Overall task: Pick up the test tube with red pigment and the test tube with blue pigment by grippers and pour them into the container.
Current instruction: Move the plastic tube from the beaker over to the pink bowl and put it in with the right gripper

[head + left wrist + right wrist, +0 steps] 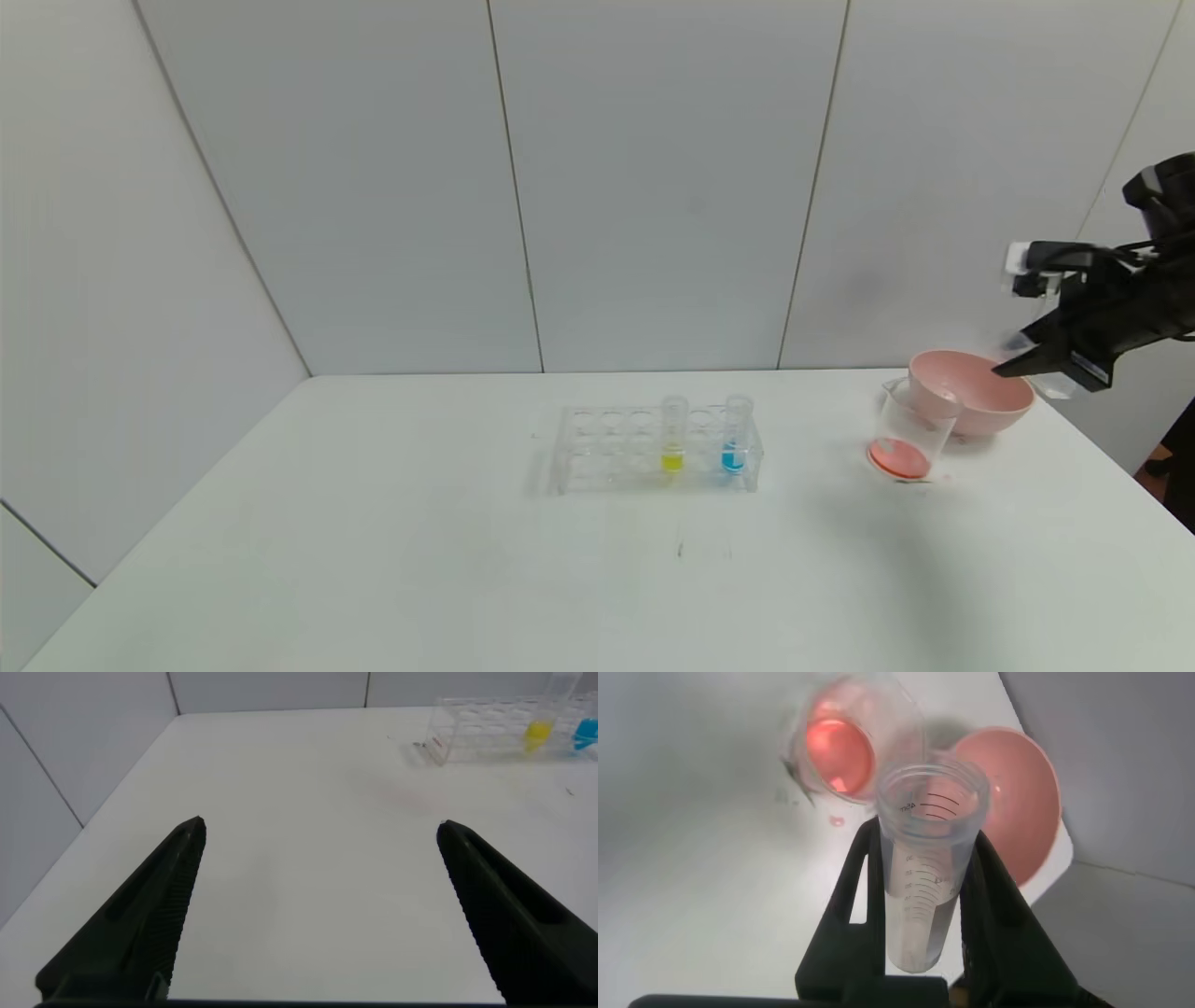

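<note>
The rack (653,448) stands mid-surface (373,560), holding two tubes (735,434). Well to its right, the beaker (910,434) stands just before the bowl (976,392).

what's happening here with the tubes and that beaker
The right gripper is shut on an emptied test tube, held above the pink bowl. The beaker beside the bowl already holds red liquid. The blue tube and a yellow tube sit in the rack. The left gripper hangs open over bare table.
</note>
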Motion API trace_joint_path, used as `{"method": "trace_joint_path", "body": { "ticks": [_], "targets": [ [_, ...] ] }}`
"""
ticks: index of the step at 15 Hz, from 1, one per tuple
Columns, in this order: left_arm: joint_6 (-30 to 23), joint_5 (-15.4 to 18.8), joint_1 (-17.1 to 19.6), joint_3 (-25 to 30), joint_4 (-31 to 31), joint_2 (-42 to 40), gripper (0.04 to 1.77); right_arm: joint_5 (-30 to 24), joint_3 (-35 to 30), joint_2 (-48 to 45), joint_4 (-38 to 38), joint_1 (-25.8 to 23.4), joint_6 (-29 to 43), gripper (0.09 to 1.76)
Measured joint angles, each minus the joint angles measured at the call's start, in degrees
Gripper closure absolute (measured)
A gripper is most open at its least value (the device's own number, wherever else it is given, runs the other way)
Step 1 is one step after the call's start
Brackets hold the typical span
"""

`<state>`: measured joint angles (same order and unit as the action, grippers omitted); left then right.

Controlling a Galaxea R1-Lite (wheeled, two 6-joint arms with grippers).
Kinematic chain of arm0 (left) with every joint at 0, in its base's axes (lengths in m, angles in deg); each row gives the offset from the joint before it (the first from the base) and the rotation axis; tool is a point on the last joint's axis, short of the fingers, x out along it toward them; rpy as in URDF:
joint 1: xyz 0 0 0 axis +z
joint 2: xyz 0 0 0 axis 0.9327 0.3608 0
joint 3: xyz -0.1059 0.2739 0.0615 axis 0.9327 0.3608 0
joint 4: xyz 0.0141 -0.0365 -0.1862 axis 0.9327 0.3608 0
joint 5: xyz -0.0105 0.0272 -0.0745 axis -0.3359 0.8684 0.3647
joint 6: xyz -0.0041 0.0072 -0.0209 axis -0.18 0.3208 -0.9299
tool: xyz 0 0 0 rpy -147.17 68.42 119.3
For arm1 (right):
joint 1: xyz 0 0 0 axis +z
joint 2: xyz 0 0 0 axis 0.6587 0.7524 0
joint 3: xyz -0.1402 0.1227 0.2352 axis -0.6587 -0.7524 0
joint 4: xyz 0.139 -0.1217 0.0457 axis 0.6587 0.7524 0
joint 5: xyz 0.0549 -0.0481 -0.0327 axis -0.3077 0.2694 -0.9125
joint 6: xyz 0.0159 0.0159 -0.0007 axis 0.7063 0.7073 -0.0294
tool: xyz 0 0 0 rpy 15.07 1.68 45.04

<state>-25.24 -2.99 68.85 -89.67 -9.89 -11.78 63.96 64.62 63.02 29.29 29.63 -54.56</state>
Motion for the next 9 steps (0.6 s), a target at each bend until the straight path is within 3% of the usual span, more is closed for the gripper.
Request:
{"method": "trace_joint_path", "body": {
  "ticks": [4, 9],
  "targets": [
    [0.0, 0.0, 0.0, 0.0, 0.0, 0.0, 0.05, -12.6, -10.6, -7.1, -4.9, -4.8, 8.8, 1.33],
    [0.0, 0.0, 0.0, 0.0, 0.0, 0.0, 0.05, -25.6, -28.6, -14.4, -24.7, -9.1, 22.8, 1.33]
  ]
}}
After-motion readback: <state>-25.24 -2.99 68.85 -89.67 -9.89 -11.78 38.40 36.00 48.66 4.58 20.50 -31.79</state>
